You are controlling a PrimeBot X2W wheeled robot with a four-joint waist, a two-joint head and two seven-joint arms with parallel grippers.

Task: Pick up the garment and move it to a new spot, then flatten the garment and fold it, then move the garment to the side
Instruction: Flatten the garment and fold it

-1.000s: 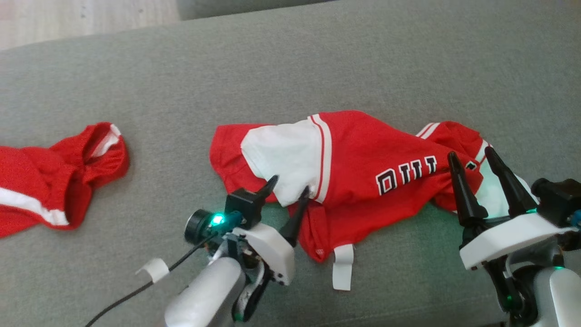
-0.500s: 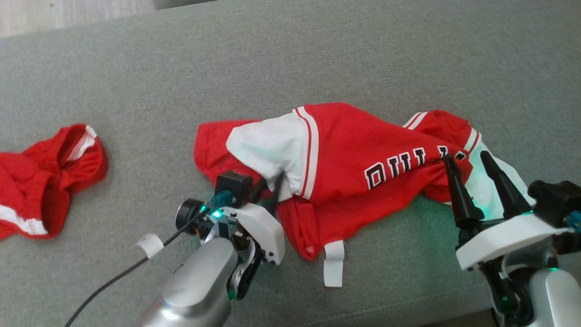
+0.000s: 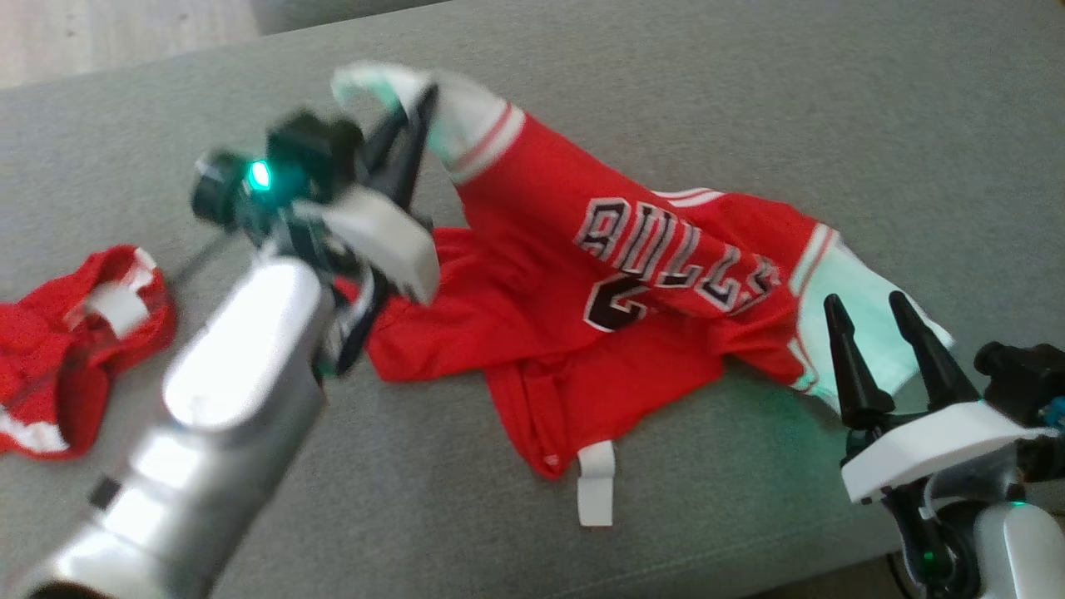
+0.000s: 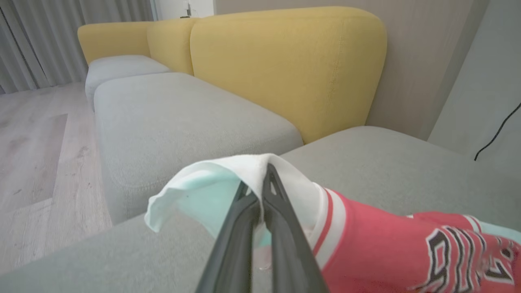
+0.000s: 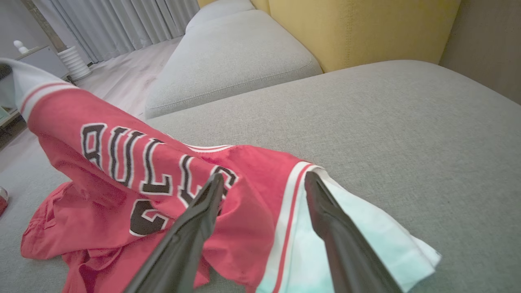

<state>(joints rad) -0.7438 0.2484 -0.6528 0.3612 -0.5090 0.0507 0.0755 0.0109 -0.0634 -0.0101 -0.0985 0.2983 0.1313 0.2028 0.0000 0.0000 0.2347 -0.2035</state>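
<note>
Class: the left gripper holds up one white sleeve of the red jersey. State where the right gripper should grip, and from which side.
The jersey's other white sleeve, near its hem. It lies flat on the grey cushion just below the open right gripper, so probably straight down from the robot's side.

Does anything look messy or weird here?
Yes. The red jersey is twisted and bunched on the grey couch, with one white sleeve pinched up in the air by the left gripper. Another red garment lies crumpled at the left edge.
</note>
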